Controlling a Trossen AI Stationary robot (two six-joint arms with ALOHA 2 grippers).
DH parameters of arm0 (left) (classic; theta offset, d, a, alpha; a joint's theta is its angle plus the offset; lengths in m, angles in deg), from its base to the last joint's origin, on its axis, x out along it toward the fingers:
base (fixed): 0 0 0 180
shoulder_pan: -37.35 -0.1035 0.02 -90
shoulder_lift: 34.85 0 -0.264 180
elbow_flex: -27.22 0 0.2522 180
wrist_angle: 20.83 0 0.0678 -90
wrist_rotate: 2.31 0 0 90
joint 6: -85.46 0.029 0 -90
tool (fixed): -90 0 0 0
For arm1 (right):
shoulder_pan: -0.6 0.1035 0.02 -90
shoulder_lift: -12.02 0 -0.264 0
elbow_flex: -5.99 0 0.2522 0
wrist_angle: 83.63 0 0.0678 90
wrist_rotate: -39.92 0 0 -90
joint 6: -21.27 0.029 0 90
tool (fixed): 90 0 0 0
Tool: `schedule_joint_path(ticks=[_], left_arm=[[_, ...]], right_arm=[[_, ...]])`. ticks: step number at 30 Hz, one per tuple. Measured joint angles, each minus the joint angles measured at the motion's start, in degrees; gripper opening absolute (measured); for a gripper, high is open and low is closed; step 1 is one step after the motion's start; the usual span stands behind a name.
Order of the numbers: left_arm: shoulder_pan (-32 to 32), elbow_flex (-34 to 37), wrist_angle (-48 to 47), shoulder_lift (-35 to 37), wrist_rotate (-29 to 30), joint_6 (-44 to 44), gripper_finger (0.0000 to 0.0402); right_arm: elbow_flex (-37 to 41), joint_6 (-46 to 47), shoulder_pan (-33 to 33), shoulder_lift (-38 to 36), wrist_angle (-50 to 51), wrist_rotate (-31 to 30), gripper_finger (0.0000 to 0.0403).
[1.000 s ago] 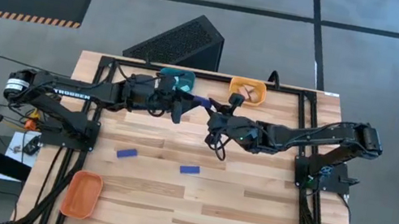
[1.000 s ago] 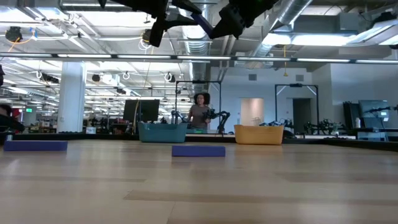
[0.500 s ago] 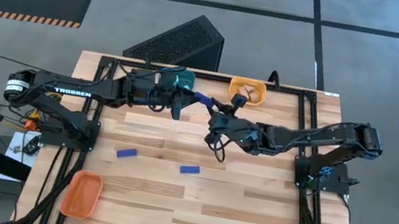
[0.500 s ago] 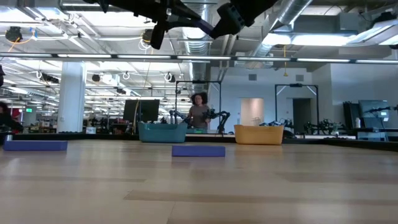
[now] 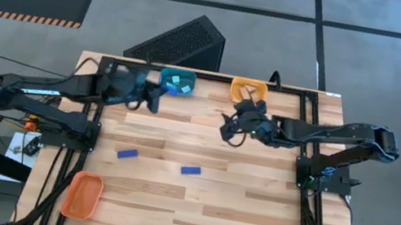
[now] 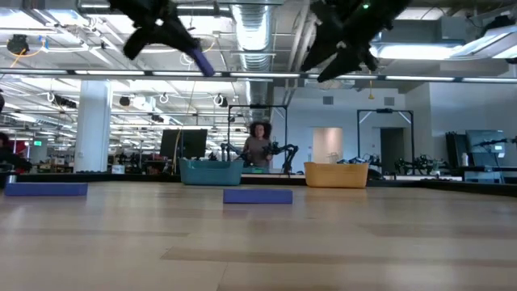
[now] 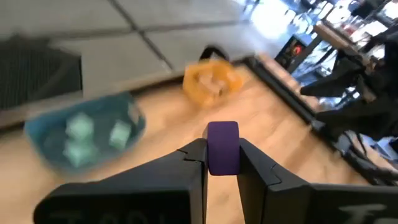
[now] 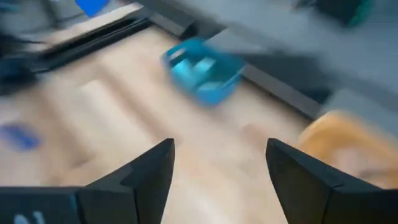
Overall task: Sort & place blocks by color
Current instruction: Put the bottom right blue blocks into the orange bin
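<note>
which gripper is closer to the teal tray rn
Left. The left gripper, shut on a dark blue block, sits right beside the teal tray. The right gripper, open and empty, is farther off, nearer the yellow tray.

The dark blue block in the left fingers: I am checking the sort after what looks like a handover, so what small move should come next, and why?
Probably carry the dark blue block, clamped in the left gripper, away from the teal tray and yellow tray. The teal one holds light cyan blocks, the yellow one tan blocks. The right gripper is open and empty.
</note>
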Motion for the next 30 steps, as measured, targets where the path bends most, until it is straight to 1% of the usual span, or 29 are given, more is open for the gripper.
schedule_joint_path(ticks=[2, 4, 7, 11, 13, 16, 18, 21, 23, 25, 27, 29, 30], left_arm=[[1.96, 0.98, -2.94, 2.17, 0.42, -5.04, 0.0028], [4.03, 0.98, -5.69, 4.29, 1.49, -6.75, 0.0028], [6.58, 0.98, -7.92, 6.49, 3.06, -7.18, 0.0028], [8.42, 0.98, -7.89, 9.16, 1.09, -4.82, 0.0027], [9.21, 0.98, -9.42, 10.28, -2.56, -1.57, 0.0027], [9.82, 0.98, -12.78, 10.59, -11.69, 2.79, 0.0027], [9.84, 0.98, -15.64, 10.32, -17.38, 3.32, 0.0028], [9.84, 0.99, -16.13, 8.99, -21.93, 1.65, 0.003], [9.93, 1.03, -14.07, 8.32, -20.71, 0.79, 0.0028], [10.26, 1.03, -10.63, 7.96, -16.5, 0.14, 0.0027], [10.6, 1.03, -6.52, 8.01, -12.2, 0.73, 0.0027], [10.81, 1.03, -1.68, 8.28, -10.85, 3.27, 0.0027], [10.9, 1.03, -0.15, 8.7, -11.37, 4.72, 0.0027]], right_arm=[[2.15, 4.35, -0.44, -2.54, 0.28, 8.24, 0.0271], [3.0, 5.74, -0.29, -5.09, 0.61, 13.84, 0.0272], [3.39, 5.98, -0.14, -8.48, 0.72, 16.87, 0.0272], [3.39, 6.07, -2.5, -11.87, -0.6, 23.53, 0.0273], [3.39, 5.71, -3.97, -12.78, -0.95, 27.96, 0.0273], [3.39, 3.44, -5.7, -13.16, -0.72, 35.51, 0.0273], [3.39, 2.34, -6.35, -13.14, -0.73, 39.83, 0.0273], [3.39, 1.99, -7.11, -13.14, -0.82, 45.11, 0.0273], [3.4, 1.9, -7.38, -13.16, -1.03, 46.88, 0.0273], [3.5, 1.89, -7.38, -13.94, -1.95, 47.72, 0.0273], [3.5, 1.87, -7.38, -15.49, -5.12, 48.58, 0.0273], [3.39, 1.65, -7.52, -16.73, -8.76, 50.73, 0.0273], [3.39, 1.32, -7.86, -17.23, -10.1, 52.36, 0.0273]])
